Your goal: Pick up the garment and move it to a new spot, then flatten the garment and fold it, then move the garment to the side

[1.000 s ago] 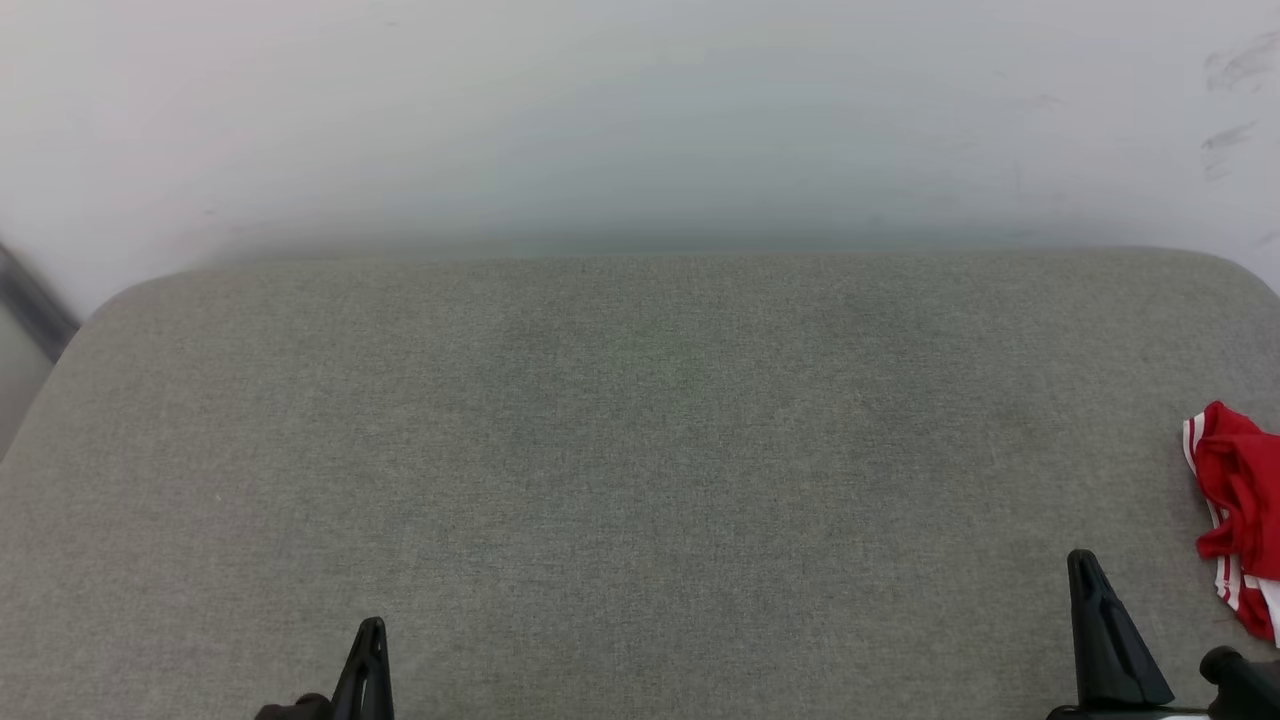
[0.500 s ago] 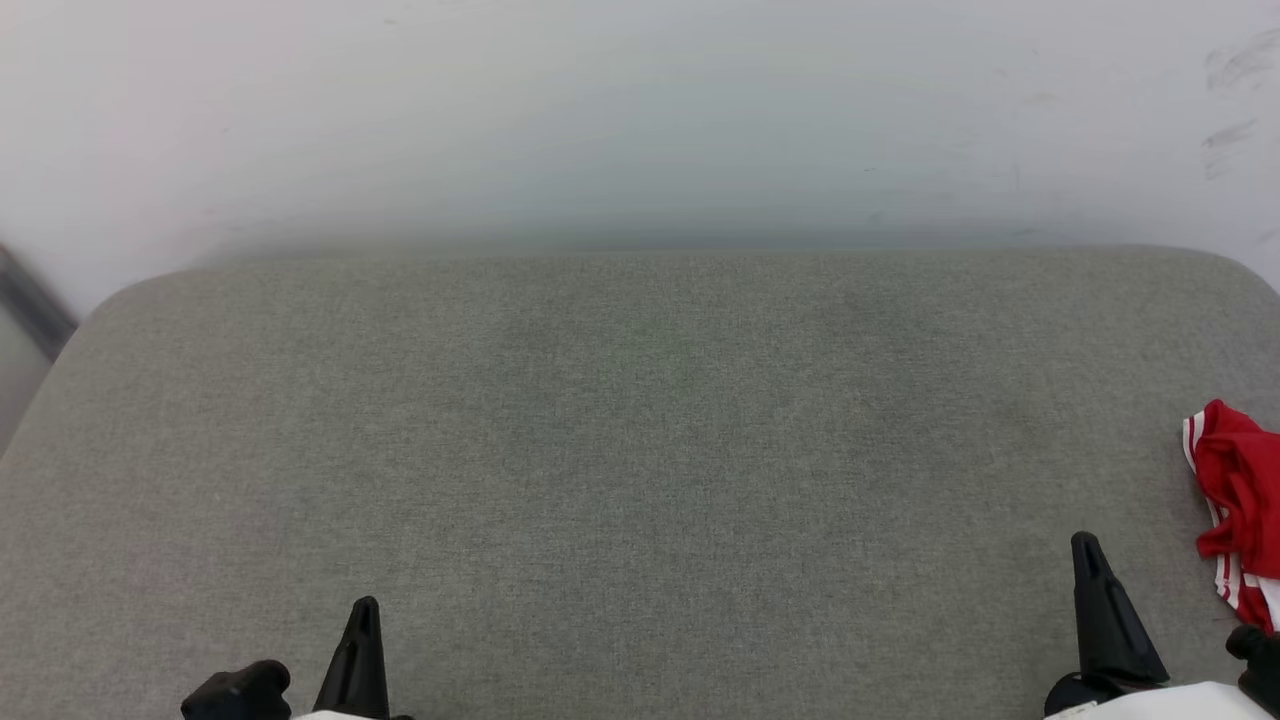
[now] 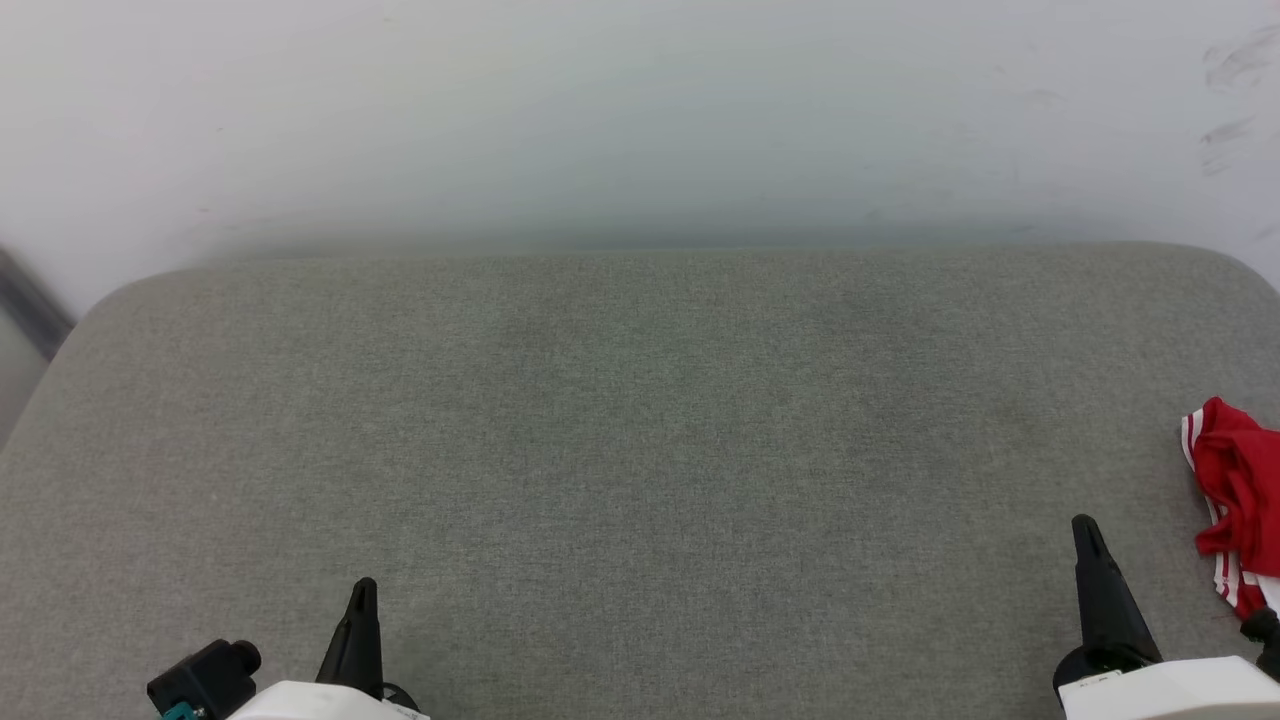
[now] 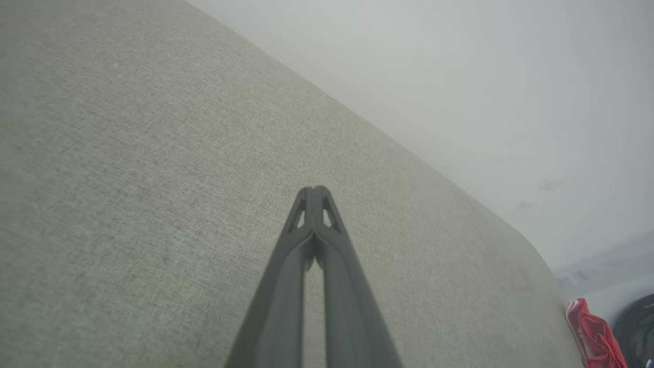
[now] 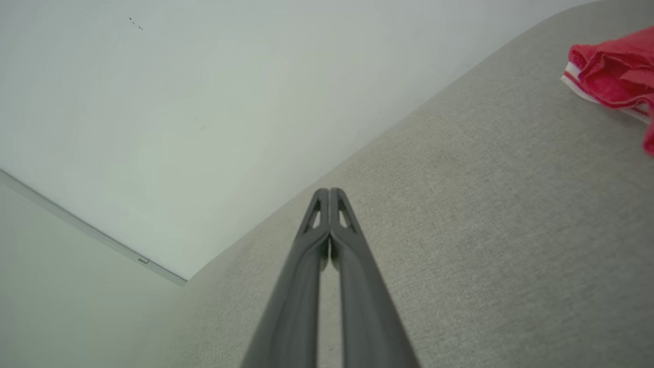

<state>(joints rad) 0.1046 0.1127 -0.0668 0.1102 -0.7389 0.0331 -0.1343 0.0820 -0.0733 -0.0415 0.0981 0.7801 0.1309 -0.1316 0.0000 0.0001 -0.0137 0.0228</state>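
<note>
At the lower left, the left gripper (image 3: 362, 592) has crept further out over the grey padded surface (image 3: 640, 430) than a second ago, and its pale forearm now shows behind it; its two dark fingers are pressed together, holding nothing; at the lower right, the right gripper (image 3: 1086, 528) has likewise edged forward, fingers pressed tight and empty; near it, at the far right edge of the surface, the garment (image 3: 1235, 480) lies crumpled, red with white stripes, where it lay before, apart from both grippers.
</note>
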